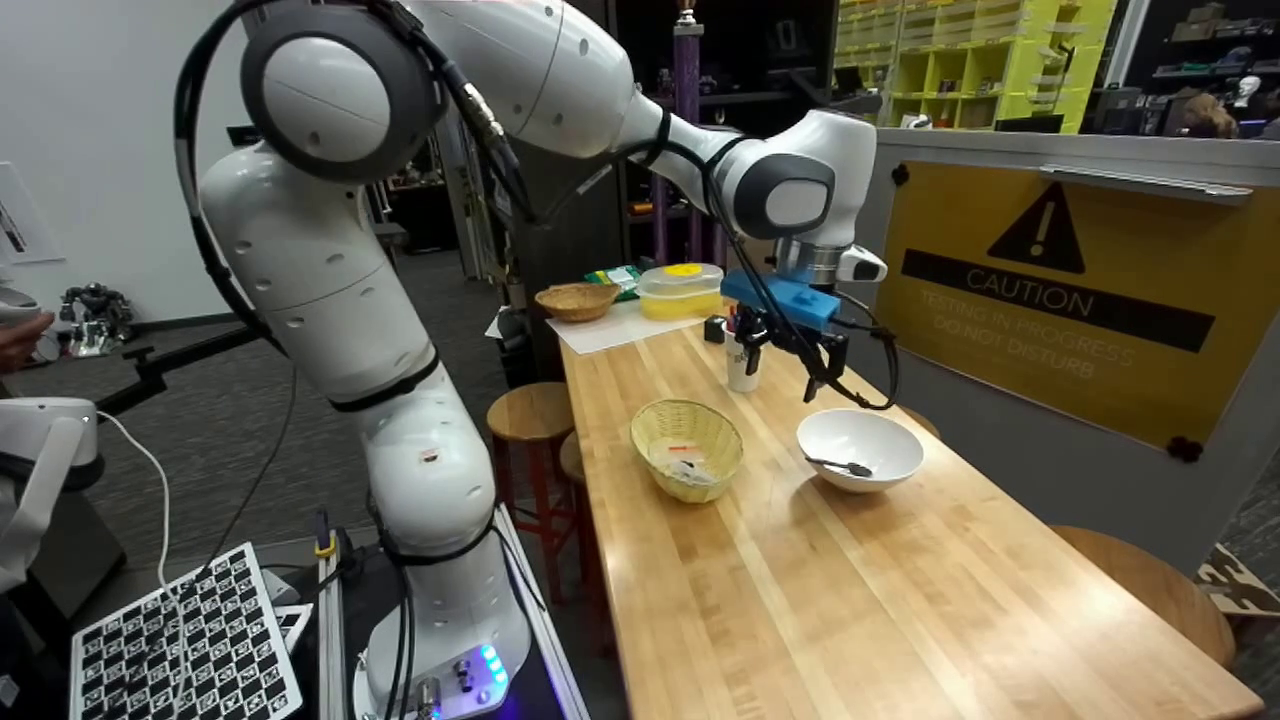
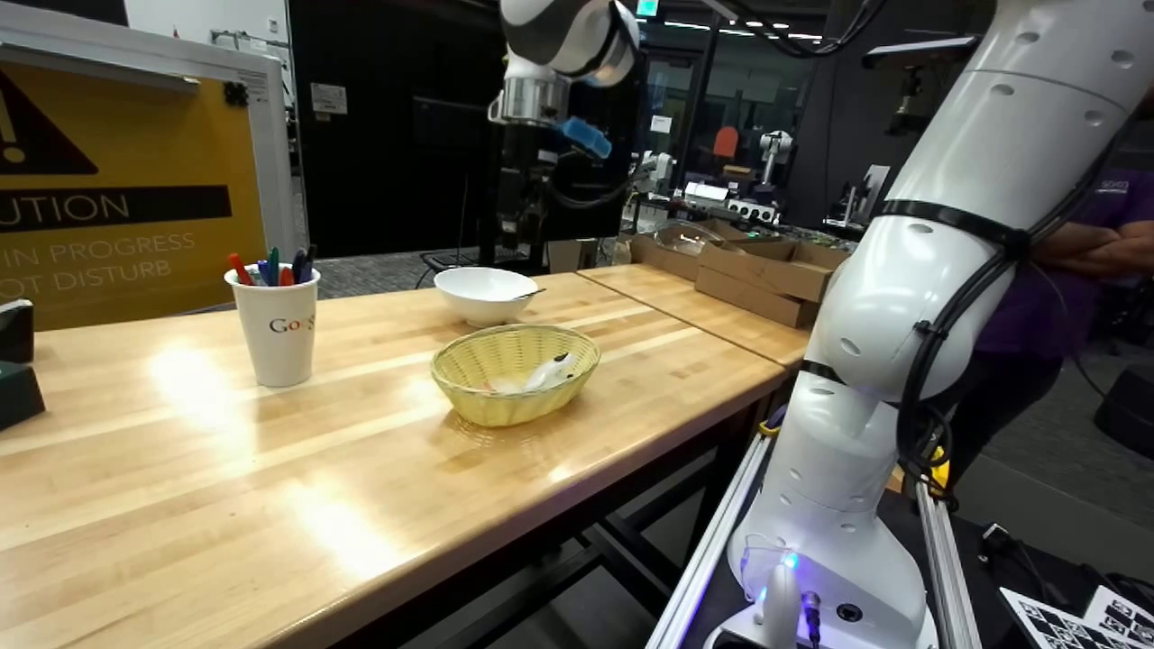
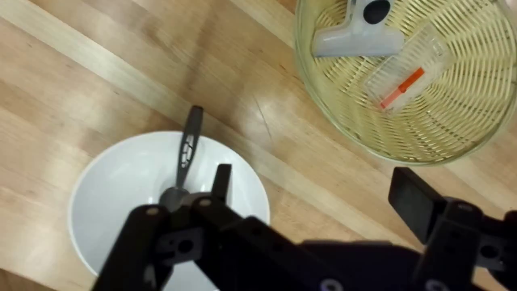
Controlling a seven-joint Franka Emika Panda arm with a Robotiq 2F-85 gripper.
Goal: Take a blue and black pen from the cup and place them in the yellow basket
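A white paper cup (image 2: 278, 338) stands upright on the table and holds several pens; it also shows in an exterior view (image 1: 741, 368), partly behind the gripper. Dark pens (image 2: 309, 261) and a blue pen (image 2: 263, 272) stick out of it, among red and green ones. The cup is out of the wrist view. The pale yellow basket (image 2: 491, 407) holds a whitish clip (image 3: 359, 42) and a small clear case (image 3: 434, 48) with a red mark. My gripper (image 3: 317, 190) is open and empty, raised above the table. In the wrist view its left finger overlaps the white bowl and its right finger is near the basket rim.
The white bowl (image 1: 885, 450) with a dark spoon (image 3: 189, 145) stands near the basket. A brown wicker dish (image 1: 577, 302) and a clear tub with yellow (image 1: 680, 295) are at the table's end. Cardboard boxes (image 2: 757, 284) stand past the bowl. A barrier (image 1: 1040, 300) runs alongside.
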